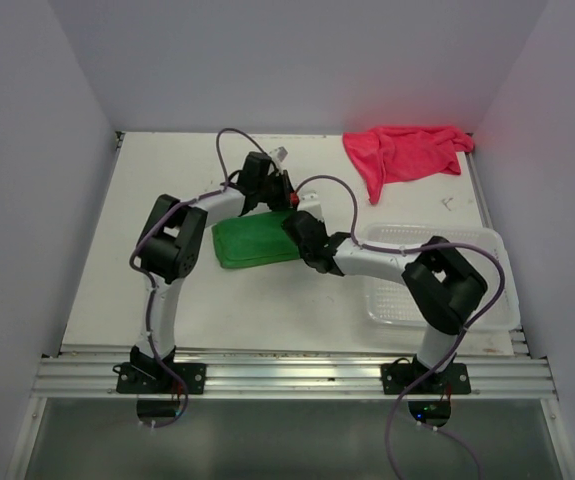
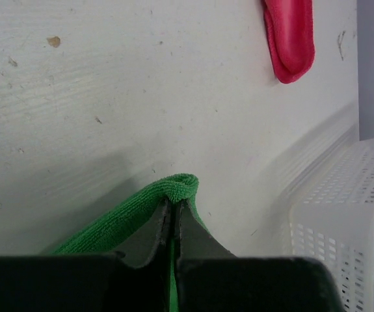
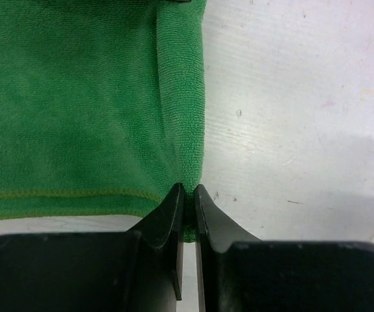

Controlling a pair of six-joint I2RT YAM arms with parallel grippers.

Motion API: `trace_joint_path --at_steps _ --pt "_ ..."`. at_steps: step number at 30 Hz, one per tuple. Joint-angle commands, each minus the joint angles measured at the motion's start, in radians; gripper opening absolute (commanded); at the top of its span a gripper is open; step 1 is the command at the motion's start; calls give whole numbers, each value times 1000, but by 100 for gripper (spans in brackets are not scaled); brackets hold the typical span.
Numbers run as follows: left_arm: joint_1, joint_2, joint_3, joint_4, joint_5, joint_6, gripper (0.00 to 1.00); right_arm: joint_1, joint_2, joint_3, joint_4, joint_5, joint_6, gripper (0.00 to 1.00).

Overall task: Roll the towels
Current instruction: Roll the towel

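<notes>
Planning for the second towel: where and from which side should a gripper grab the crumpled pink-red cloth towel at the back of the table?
Pinch the pink-red cloth towel by its narrow folded lobe pointing toward the near edge, coming down from that side. That lobe juts clear of the bunched body and lies flat on the table, so probably easiest.

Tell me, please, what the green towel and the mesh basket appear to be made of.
Green towel: soft cloth, probably microfibre or terry, matte; fine fuzzy pile and a stitched hem show. Basket: apparently rigid plastic, whitish; its walls are a moulded grid of small holes.
</notes>
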Motion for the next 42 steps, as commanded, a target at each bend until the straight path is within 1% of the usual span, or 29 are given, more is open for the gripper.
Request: trace_joint_path --at_steps 1,8,13,21,40,42 --pt "38 -77 -14 174 -1 -12 0 34 -36 32 -69 125 -80 0" --pt "56 -88 -65 221 22 -10 0 80 5 52 -92 214 -138 0" --pt "69 -86 -94 240 32 0 0 98 36 84 -103 223 -166 0" --pt "81 -89 -118 251 46 16 0 110 100 138 -130 185 -165 0" --pt "87 -96 -152 209 8 103 0 115 160 141 -124 106 -99 0" --pt "87 -96 -155 211 5 105 0 115 168 150 -129 100 -83 4"
